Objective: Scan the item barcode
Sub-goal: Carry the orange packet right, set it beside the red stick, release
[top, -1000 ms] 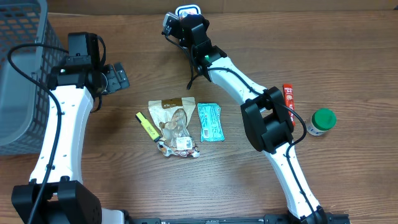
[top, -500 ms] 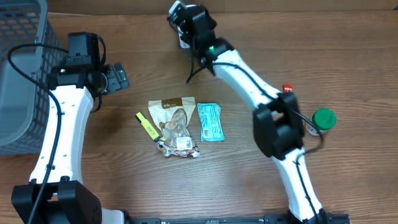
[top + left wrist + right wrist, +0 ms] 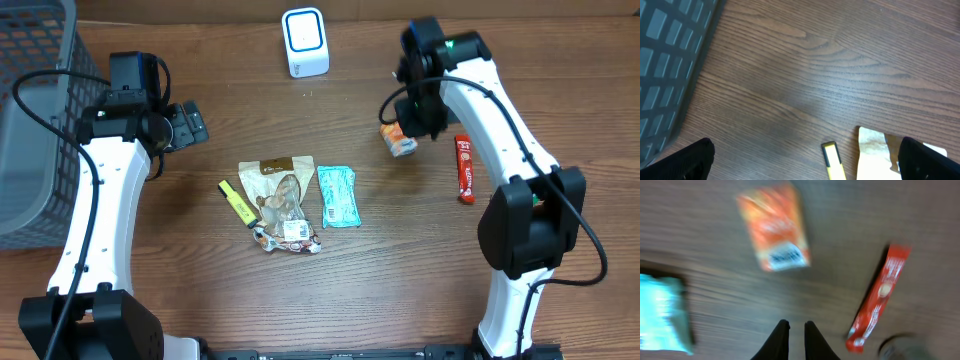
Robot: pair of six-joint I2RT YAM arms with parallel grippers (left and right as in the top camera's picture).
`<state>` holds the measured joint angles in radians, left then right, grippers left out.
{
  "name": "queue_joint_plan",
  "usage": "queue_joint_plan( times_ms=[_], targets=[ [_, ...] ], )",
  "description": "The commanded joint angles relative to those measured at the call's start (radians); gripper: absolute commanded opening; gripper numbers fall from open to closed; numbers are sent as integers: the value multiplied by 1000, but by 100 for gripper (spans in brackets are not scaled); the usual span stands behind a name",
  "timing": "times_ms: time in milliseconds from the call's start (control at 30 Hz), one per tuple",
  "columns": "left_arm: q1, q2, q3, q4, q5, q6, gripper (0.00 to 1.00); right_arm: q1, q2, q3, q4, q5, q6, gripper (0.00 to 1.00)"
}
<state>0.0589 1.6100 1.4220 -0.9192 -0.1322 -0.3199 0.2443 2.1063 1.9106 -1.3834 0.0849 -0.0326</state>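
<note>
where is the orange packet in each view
overhead: orange packet lies on the table, upper right of centre.
left wrist: not in it.
right wrist: top, left of centre, blurred.
shared landmark: the red stick, to its right in the overhead and right wrist views.

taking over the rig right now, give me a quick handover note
Left gripper: open, empty, beside the basket.
Right gripper: nearly shut, empty, by the orange box, which lies on the table.
Scanner stands at the far edge; snack bag, teal packet, yellow marker, red stick lie loose.
Done: nothing shows as scanned.
Left: pick an item, show its barcode to the scanner.
</note>
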Motion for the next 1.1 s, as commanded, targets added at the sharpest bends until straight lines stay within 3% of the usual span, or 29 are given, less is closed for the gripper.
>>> queue_joint_plan(
  times_ms=[0, 200, 367, 533, 567, 633, 733, 900, 1067],
  targets=[
    [-7, -13, 11, 0, -5, -10, 100, -70, 3, -122, 69, -29, 64, 11],
    [-7, -13, 11, 1, -5, -10, 100, -117, 3, -153, 166, -152, 62, 28],
    [-7, -13, 11, 0, -5, -10, 100, -92, 3, -159, 307, -228, 16, 49],
    [-7, -13, 11, 0, -5, -10, 100, -60, 5, -242, 471, -206, -2, 55],
    [-7, -13, 11, 0, -5, -10, 100, -55, 5, -305, 571, -206, -1, 56],
    [-7, -13, 11, 0, -5, -10, 100, -55, 5, -372, 655, -206, -2, 54],
    [-7, -13, 11, 0, -5, -10, 100, -55, 5, -403, 653, -154, 4, 50],
    [-7, -13, 11, 1, -5, -10, 100, -64, -1, -402, 532, -40, 60, 38],
    [-7, -13, 11, 0, -5, -10, 100, -77, -14, -402, 364, -33, 71, 39]
  ],
)
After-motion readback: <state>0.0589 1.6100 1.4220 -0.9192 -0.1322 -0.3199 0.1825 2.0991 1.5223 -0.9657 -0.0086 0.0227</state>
